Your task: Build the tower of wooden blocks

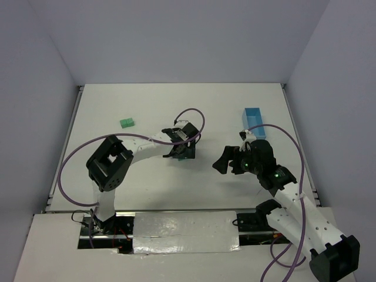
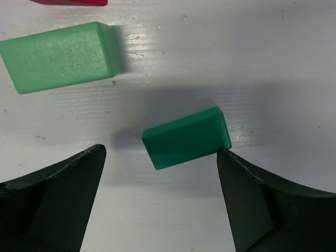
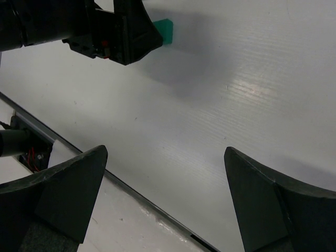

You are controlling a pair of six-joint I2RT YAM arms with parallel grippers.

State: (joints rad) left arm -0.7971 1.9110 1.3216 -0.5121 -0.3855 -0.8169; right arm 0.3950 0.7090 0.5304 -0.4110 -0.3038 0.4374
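Left claw (image 2: 160,153): fingers spread wide, gripping nothing. A dark green block (image 2: 186,137) lay skewed on the white table (image 2: 273,63) between the fingers. One corner was at the tip of the finger on the right of the left wrist view; could not tell whether they touched. A lighter green block (image 2: 60,55) lay beyond it, with the edge of a red block (image 2: 68,2) just past that.

Right claw (image 3: 165,157): spread wide, empty, over the table.

Overhead view: lone green block (image 1: 127,123) well left of the left claw; blue tray (image 1: 253,116) at far right.

4 blocks (image 2: 186,137), 1 tray (image 1: 252,116)
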